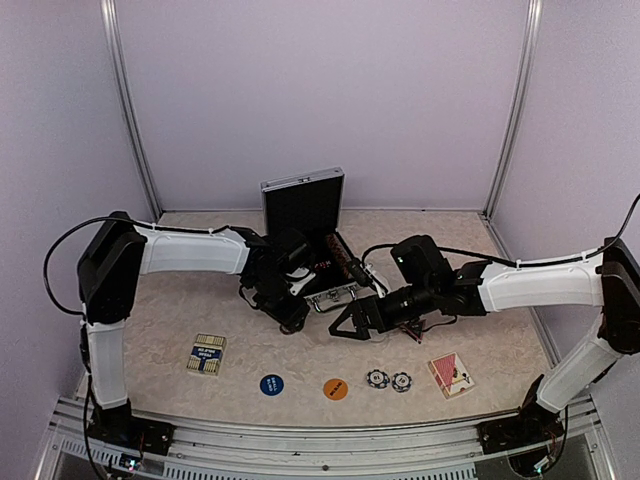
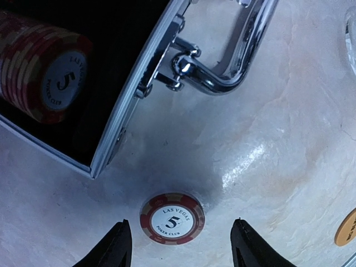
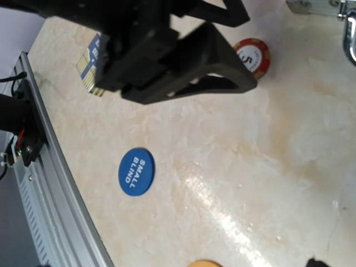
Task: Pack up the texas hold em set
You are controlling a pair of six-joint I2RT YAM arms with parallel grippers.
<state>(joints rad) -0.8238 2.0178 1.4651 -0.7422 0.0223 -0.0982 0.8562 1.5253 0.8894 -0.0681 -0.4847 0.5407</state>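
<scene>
1. From above: the silver briefcase (image 1: pixel 303 200) stands open at the middle back of the worktop (image 1: pixel 170 310), with its lid upright. My left claw (image 1: pixel 291 316) hangs low just in front of the case's left corner. My right claw (image 1: pixel 347 326) is just beside it to the right, fingers spread wide with nothing between them. Along the lower part of the frame, left to right, lie a blue-backed deck (image 1: pixel 207 354), a blue disc (image 1: pixel 271 384), an orange disc (image 1: pixel 336 388), two striped chips (image 1: pixel 389 380) just beside each other, and a red-backed deck (image 1: pixel 451 374).

2. Left wrist: my left claw is open. Its two fingers (image 2: pixel 114 250) stand on either side of a red chip (image 2: pixel 172 218) lying flat on the worktop at bottom centre, and neither touches it. In the upper left is a corner of the briefcase, with a chip stack (image 2: pixel 44 67) lying on its side in the black lining. The metal handle (image 2: pixel 233 61) curves across the top centre, and the orange disc's edge shows at the right margin.

3. Right wrist: my left claw fills the upper middle as a dark shape, with the red chip showing just right of it. The blue disc, marked SMALL BLIND, lies left of centre. The blue-backed deck sits in the upper left, partly hidden behind the claw. An aluminium rail (image 3: pixel 50 183) runs down the left side. Of my right claw only a dark fingertip (image 3: pixel 314 262) shows, at the bottom right.
</scene>
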